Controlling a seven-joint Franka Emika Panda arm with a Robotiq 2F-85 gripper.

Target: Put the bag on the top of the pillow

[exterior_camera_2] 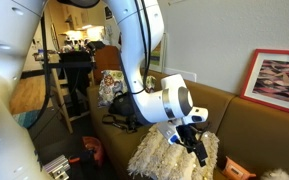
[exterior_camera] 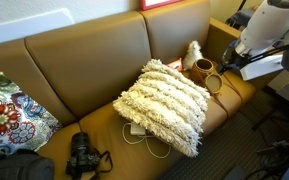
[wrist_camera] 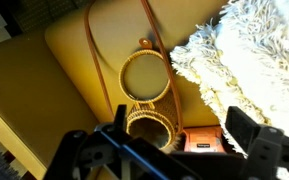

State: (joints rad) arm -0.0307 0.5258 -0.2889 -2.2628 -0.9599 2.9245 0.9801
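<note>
The pincer point(wrist_camera: 179, 135) is released, its jaws spread wide along the bottom of the wrist view, with the bag point(wrist_camera: 147, 118) showing between them at lower centre. In an exterior view the bag point(exterior_camera: 202, 68) stands on the brown sofa point(exterior_camera: 84, 70), right of centre, just beside the upper right corner of the pillow point(exterior_camera: 169, 103). A black camera point(exterior_camera: 81, 153) lies at lower left.

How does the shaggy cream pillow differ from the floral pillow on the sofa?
The shaggy cream pillow is one pale colour with fringed rows; the floral pillow is smooth, printed in many colours. The shaggy cream pillow lies mid-sofa; the floral pillow sits at the sofa's end, cut by the picture edge. Both rest on the brown sofa.
</note>
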